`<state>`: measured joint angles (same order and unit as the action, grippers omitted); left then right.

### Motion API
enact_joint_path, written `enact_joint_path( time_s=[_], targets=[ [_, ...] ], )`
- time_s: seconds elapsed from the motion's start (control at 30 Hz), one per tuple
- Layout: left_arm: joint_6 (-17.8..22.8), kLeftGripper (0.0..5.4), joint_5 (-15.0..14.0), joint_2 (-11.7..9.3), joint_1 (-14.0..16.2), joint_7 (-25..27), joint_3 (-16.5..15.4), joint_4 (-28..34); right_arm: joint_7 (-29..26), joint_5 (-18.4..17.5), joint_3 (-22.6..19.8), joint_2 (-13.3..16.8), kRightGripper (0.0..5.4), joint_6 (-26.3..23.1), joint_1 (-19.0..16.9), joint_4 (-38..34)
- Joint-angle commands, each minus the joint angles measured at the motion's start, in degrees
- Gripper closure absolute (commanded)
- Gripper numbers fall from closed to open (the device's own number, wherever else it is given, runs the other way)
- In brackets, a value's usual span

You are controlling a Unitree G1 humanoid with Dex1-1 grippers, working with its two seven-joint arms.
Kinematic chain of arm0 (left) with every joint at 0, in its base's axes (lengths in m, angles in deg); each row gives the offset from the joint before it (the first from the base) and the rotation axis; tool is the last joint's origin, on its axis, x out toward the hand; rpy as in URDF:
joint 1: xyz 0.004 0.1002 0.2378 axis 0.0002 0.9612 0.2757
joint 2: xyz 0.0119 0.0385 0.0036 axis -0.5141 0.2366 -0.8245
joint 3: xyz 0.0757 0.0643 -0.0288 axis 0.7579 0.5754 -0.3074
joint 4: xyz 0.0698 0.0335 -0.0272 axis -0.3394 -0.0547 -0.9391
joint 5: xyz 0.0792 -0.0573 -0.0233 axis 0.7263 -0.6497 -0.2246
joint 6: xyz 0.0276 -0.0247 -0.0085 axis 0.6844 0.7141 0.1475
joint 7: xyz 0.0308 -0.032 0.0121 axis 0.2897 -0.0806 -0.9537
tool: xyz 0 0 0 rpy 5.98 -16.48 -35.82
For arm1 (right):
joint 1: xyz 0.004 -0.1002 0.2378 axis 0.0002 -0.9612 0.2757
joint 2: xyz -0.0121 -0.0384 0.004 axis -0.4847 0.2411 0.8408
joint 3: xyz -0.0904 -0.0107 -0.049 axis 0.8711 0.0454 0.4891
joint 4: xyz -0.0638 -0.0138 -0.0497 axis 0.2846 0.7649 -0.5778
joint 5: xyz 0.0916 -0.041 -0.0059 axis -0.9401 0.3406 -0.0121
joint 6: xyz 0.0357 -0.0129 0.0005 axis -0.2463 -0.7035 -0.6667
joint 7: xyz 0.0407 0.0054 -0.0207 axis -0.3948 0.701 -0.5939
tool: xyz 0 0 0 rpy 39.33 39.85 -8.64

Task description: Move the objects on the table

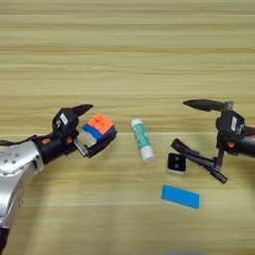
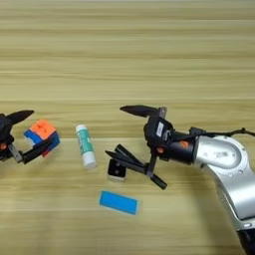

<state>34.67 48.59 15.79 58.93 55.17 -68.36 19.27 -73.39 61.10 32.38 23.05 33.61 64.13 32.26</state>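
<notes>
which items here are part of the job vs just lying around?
Job:
- puzzle cube, between the open fingers of the left gripper
- glue stick
- blue block
- black-and-white square piece, at the lower finger of the open right gripper
- table

Lying about:
- black pen, beside the square piece

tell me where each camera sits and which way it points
Left eye view: on the head, looking down on the table; shows most of the left arm, its gripper around the cube, and the right gripper open.
Right eye view: same head, same downward look, reaching further right; shows the whole right forearm and only the left gripper's front end.
Both share the glue stick, square piece and blue block.
</notes>
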Motion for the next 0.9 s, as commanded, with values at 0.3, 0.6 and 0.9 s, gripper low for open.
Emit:
enact_joint_path(
  time_s=[0.3, 0.6, 0.9],
  targets=[
    [0.3, 0.00, 2.7, 0.5, -3.5, -1.1, 1.1, -6.4, 0.1, -1.0, 0.0, 1.3, 0.01, -1.3, -1.3, -4.1],
    [1.0, 0.00, 2.6, 0.2, -3.6, -0.7, 1.7, -7.4, 0.3, -1.3, 0.0, 1.5, 0.01, -1.7, -1.4, -5.2],
    [1.2, 0.00, 2.8, -0.1, -3.5, 0.0, 2.1, -8.0, 0.7, -0.9, 0.2, 2.1, 0.01, -1.6, -1.1, -5.6]
  ],
)
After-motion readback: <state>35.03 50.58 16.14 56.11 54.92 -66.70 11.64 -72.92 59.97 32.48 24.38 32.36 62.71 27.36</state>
